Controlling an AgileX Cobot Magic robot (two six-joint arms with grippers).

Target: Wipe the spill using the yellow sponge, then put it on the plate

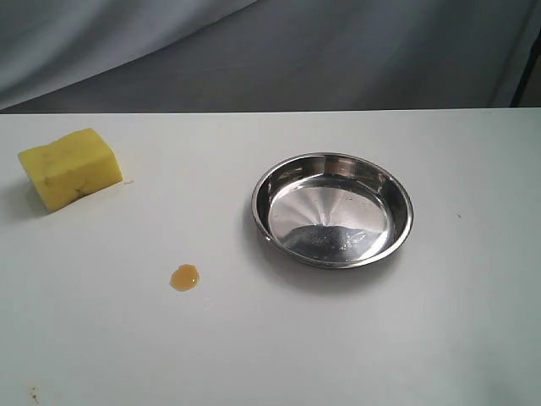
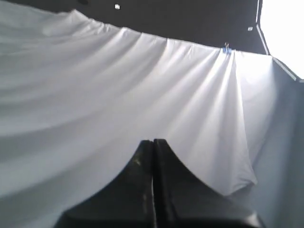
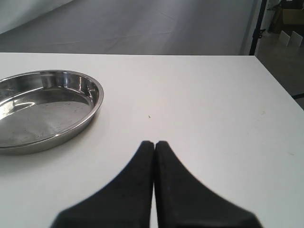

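- The yellow sponge (image 1: 71,167), a thick rectangular block of bright foam with a few brownish marks, lies flat at the far left of the white table (image 1: 363,355); nothing touches it, so I judge that your first step is not yet begun.
- The spill (image 1: 184,277), a small round amber-orange blob with a glossy skin, sits nearer the front edge; it is apart from the sponge and well to the left of the plate.
- The plate (image 1: 332,211), a round shallow stainless-steel dish with a raised rim and a mirror-bright bottom, stands right of centre and holds nothing; it sits well clear of the spill, which I take to leave you an open wiping path.
- Your left fingers (image 2: 140,173) are black, tapered and pressed together with nothing between them; their camera sees only a draped pale cloth (image 2: 118,85), so I judge that this arm is moving and pointing away from the table.
- Your right fingers (image 3: 137,178) are likewise pressed together and empty; they hang over bare table with the plate's rim (image 3: 97,97) near them.
- Neither arm shows in the exterior view.
- The sponge lies on the left arm's side, so that arm looks the natural one for the pick; you must spread its fingers first.
- The foam should yield under a pinch, so a grip across the short faces seems wise; the steel looks slick, so a set-down should serve better than a drop.
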